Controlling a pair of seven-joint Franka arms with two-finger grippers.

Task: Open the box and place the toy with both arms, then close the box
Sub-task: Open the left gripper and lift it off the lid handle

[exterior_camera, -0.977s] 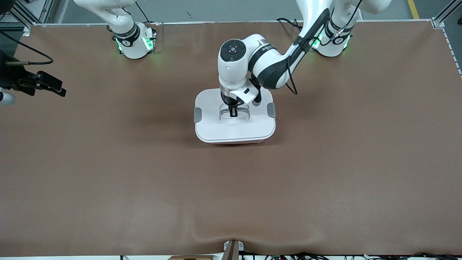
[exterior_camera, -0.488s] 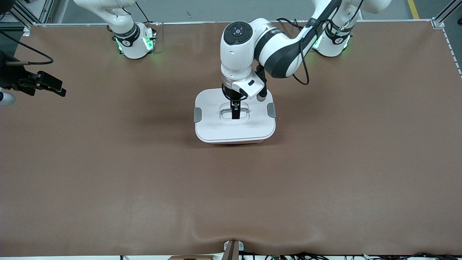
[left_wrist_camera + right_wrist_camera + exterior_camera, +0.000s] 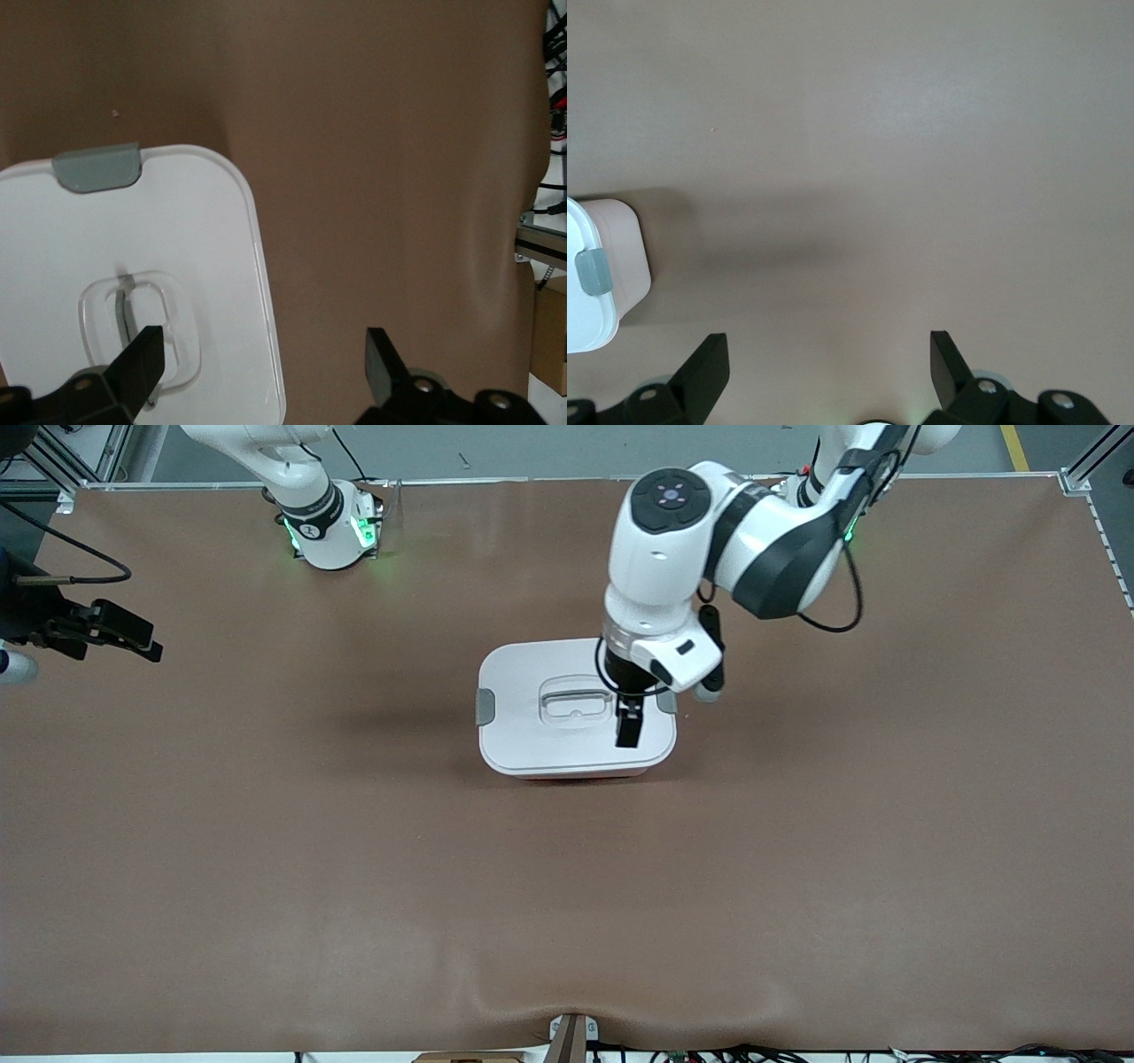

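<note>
A brown table (image 3: 354,886) fills the scene. Near its middle sits the box (image 3: 576,710) — a rounded tub with its white lid (image 3: 204,266) on, a grey clip (image 3: 485,706) at each end and a clear recessed handle (image 3: 576,706) in the top. A thin strip of pink wall shows under the lid's nearest edge. The left gripper (image 3: 628,724) hangs over the lid, beside the handle toward the left arm's end, its fingers (image 3: 142,354) spread wide and holding nothing. The right gripper (image 3: 824,372) waits in the air over bare table at the right arm's end — fingers apart, also empty. Farthest from the camera stand the two arm bases, lit green
</note>
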